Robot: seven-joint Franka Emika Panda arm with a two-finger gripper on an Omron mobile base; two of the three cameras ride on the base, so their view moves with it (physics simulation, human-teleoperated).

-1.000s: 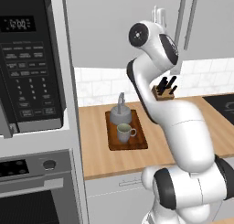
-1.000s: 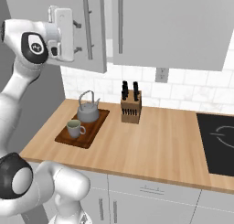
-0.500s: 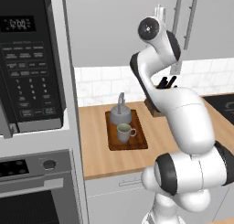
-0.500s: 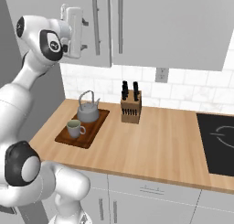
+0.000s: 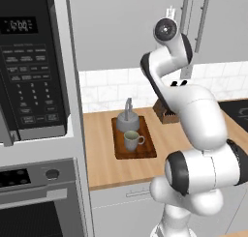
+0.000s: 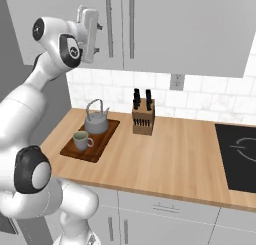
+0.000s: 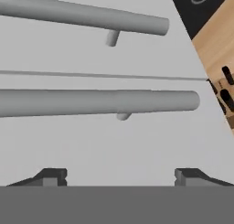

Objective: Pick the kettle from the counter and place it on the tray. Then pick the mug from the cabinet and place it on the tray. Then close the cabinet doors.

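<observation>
Since a second ago: cabinet doors (image 6: 120,29) now flush, upper frame.
Gripper (image 7: 121,175): released, grasping nothing.
Tray (image 5: 144,151): loaded; task seems complete.

White tiled backsplash (image 6: 200,96), wall outlet (image 6: 175,82), black cooktop (image 6: 242,154), microwave (image 5: 29,71) and oven (image 5: 34,197) were noted.

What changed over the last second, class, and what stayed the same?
The left cabinet door swung shut, pushed by the pincer, and now lies flush with its neighbour. The arm followed it towards the cabinet. The kettle and the mug stayed on the tray.
</observation>
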